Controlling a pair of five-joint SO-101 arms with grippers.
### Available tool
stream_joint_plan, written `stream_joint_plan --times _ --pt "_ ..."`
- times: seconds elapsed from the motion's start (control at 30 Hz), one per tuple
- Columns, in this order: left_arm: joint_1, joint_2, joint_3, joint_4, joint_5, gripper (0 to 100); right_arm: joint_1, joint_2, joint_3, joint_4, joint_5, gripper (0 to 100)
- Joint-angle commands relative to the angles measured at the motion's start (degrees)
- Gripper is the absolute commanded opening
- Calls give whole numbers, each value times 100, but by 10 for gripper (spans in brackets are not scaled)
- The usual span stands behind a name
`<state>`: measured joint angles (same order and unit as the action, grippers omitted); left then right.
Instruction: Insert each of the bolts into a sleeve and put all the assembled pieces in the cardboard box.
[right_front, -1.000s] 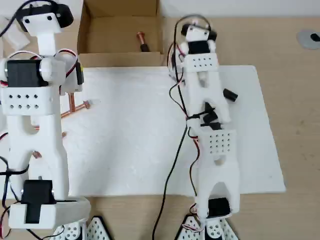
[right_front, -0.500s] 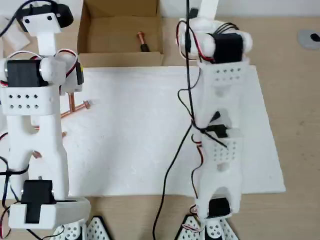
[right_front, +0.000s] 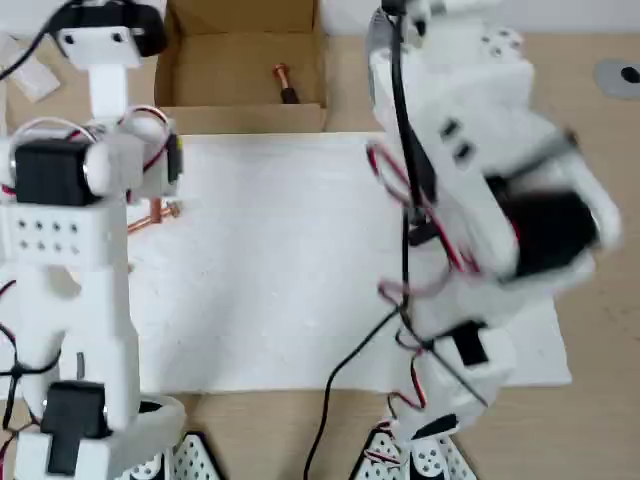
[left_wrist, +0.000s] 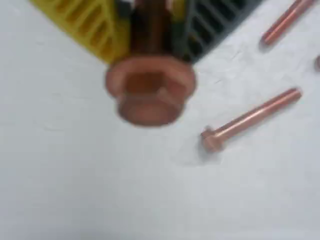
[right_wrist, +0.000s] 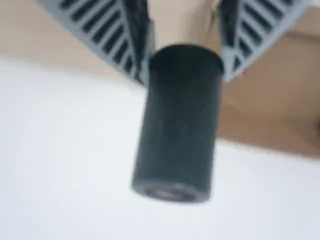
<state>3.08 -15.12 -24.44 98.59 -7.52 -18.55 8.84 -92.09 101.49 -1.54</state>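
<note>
My left gripper (left_wrist: 150, 30) is shut on a copper bolt (left_wrist: 150, 95), its flanged hex head toward the camera, just above the white foam mat (left_wrist: 75, 190). Another loose copper bolt (left_wrist: 252, 117) lies on the mat close by, and a further one (left_wrist: 287, 20) lies beyond it. My right gripper (right_wrist: 182, 55) is shut on a black sleeve (right_wrist: 177, 125), held over the white mat's edge by the cardboard box (right_wrist: 280, 115). In the high view the box (right_front: 242, 60) holds one assembled bolt and sleeve (right_front: 284, 82). Loose bolts (right_front: 160, 212) lie beside the left arm.
The white foam mat (right_front: 290, 270) covers the middle of the wooden table (right_front: 590, 200). The right arm (right_front: 490, 200) is raised high and covers the mat's right part. The left arm (right_front: 70, 250) stands over the mat's left edge. A grey round object (right_front: 618, 76) sits at the far right.
The right arm has lifted from lying low over the mat and swung up toward the camera. The left arm has shifted slightly, and the loose bolts now show closer under it.
</note>
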Motion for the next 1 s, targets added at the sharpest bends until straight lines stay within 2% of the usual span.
stream_joint_plan --times 0.0,0.2,0.4,0.57,0.73,0.97 --pt "273 -497 -79 -62 -53 9 -330 -734 -233 97 114 9" --pt "264 -1015 -88 -149 -53 9 -664 -1543 382 114 114 9" --pt "202 -1807 -35 -360 -53 7 -787 -3064 3521 53 -79 9" --pt "-9 -2079 -35 -360 -35 7 -778 -4207 5727 -475 -193 9" --pt "26 -2105 -35 -360 -9 7 -778 -5349 8163 -1363 -193 9" --pt "26 -2105 -35 -580 343 7 -787 -7538 11978 -3710 35 9"
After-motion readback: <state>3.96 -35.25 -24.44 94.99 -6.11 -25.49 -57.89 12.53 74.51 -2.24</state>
